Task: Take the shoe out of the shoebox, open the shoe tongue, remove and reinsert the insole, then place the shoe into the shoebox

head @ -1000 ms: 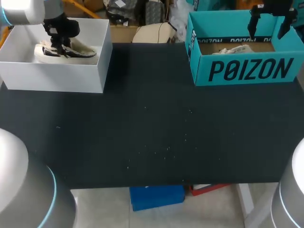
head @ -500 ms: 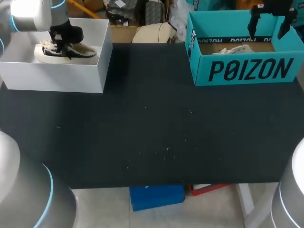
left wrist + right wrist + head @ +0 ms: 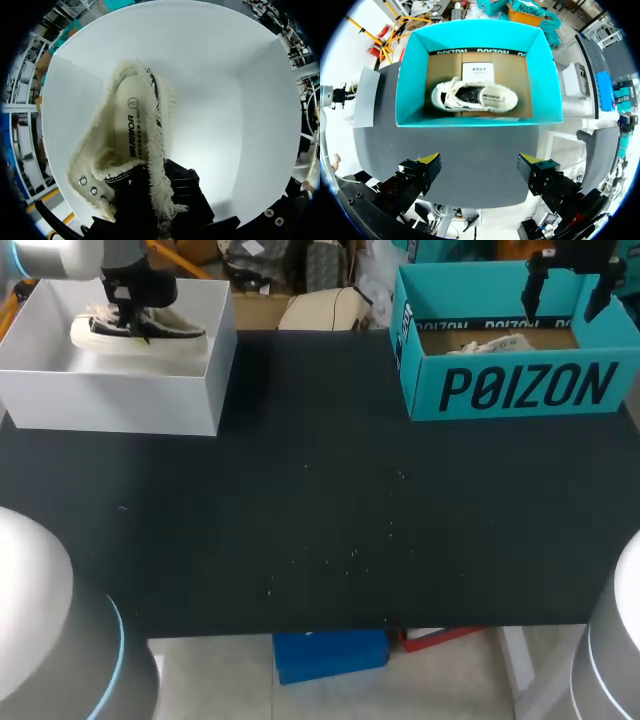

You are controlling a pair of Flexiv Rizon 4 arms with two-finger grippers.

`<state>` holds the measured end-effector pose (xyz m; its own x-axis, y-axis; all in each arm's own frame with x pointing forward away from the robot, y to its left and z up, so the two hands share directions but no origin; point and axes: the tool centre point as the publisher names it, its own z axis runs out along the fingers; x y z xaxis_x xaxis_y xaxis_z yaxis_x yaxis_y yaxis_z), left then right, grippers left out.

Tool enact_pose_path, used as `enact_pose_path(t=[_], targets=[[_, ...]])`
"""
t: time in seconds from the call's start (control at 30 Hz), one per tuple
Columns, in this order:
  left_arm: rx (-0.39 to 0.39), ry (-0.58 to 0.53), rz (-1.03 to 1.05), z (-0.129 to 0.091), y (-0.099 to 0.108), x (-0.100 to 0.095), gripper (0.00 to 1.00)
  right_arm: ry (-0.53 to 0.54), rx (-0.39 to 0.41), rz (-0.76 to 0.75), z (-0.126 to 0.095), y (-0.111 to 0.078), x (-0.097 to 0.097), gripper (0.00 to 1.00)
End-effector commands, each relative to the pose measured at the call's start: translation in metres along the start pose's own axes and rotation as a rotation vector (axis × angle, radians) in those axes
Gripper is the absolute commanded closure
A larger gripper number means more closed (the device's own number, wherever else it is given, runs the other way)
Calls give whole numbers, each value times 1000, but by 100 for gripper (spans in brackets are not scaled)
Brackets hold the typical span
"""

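Table (image 3: 320, 520): broad, flat, matte black top, spanning nearly the whole head view. Pale specks (image 3: 352, 556) lie loosely scattered about the table's middle, a few more toward its left side. Light is even and soft, with no hard shadows and a faint grey sheen at the table's far left. A white leg (image 3: 517, 665) shows under the table's near edge, right end.

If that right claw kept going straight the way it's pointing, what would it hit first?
The right gripper would likely meet the table top just in front of the teal shoebox, or that box's near wall, first; depth is unclear.
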<state>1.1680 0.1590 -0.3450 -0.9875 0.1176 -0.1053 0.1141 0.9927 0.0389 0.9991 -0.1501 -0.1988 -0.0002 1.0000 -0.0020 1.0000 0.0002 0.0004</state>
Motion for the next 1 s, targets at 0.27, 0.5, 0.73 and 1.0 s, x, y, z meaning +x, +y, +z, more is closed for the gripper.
enact_pose_path(t=[0.27, 0.5, 0.73, 1.0], targets=[[-96, -224, -186, -169, -67, 97, 100, 1, 0, 0, 0, 0, 0, 0], [-111, -323, -228, -230, -147, 146, 100, 1, 0, 0, 0, 0, 0, 0], [-122, -372, -189, -253, -217, 182, 100, 1, 0, 0, 0, 0, 0, 0], [-125, -348, -137, -233, -281, 207, 100, 1, 0, 0, 0, 0, 0, 0]])
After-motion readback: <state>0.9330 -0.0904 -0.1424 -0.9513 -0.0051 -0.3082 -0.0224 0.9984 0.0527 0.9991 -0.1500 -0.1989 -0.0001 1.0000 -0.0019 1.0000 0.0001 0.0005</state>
